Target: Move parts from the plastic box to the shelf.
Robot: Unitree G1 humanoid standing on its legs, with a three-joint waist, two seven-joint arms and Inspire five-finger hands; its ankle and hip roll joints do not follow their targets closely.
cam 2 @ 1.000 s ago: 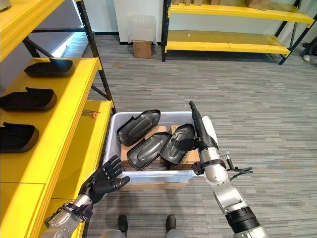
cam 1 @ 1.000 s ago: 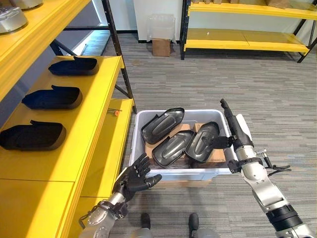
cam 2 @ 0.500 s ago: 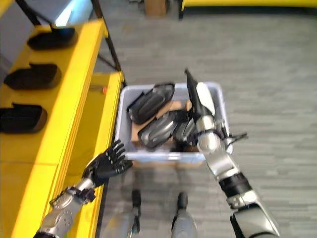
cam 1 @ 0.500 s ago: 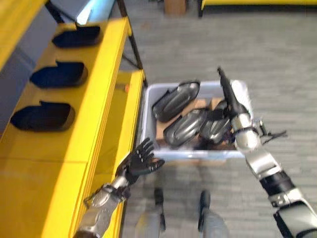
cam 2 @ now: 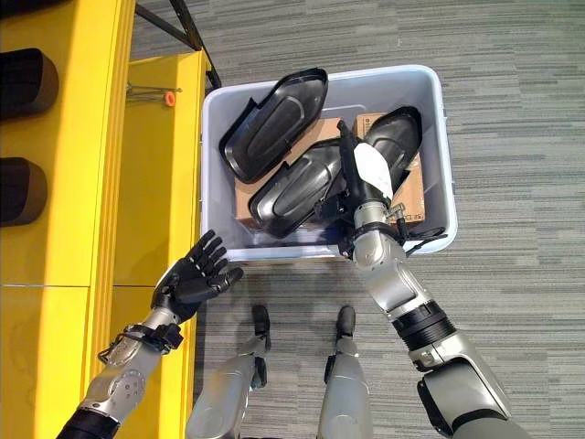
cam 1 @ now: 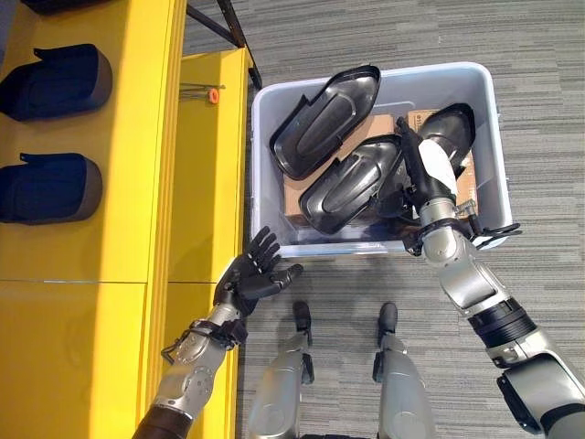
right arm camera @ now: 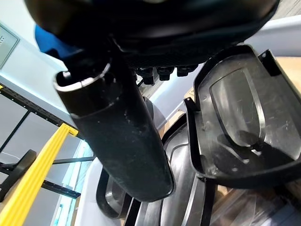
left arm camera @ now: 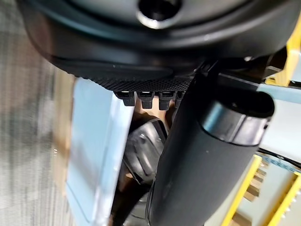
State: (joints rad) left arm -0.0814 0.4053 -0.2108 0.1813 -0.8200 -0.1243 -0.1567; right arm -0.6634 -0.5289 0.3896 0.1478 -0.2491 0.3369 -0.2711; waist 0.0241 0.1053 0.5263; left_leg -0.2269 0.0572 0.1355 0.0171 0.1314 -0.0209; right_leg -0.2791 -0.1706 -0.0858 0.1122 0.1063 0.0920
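Right hand point(cam 1: 426, 183): reaches down into the pale grey rectangular plastic box point(cam 1: 375, 73), fingers straight and pressed together, black thumb alongside. Lies in the gap between two black moulded plastic shell parts, the middle part point(cam 1: 352, 183) and the right-hand part point(cam 1: 450, 133). Touches the right-hand part along its edge; grips nothing as far as can be judged.

Left hand point(cam 1: 251, 279): hangs outside the box by its near left corner, fingers spread, empty, close to the yellow metal shelf point(cam 1: 137, 183).

Further out: a third shell part point(cam 1: 324, 123) lying beside the middle part toward the box's far left corner, brown cardboard point(cam 1: 297, 197) beneath all three. Three dark parts point(cam 1: 55, 82) point(cam 1: 46, 187) already lying on the shelf, well apart.

Risks, as judged:
- Slipping on closure: smooth curved shell, thin rim, little purchase for straight fingers wedged in a narrow gap.
- Dragging the neighbour: overlapping parts, likely to shift or tip when one lifts.
- Catching the box wall on the way out, given the part's length and the tight fit.
- Clipping the left hand or the shelf edge during transfer across the body.
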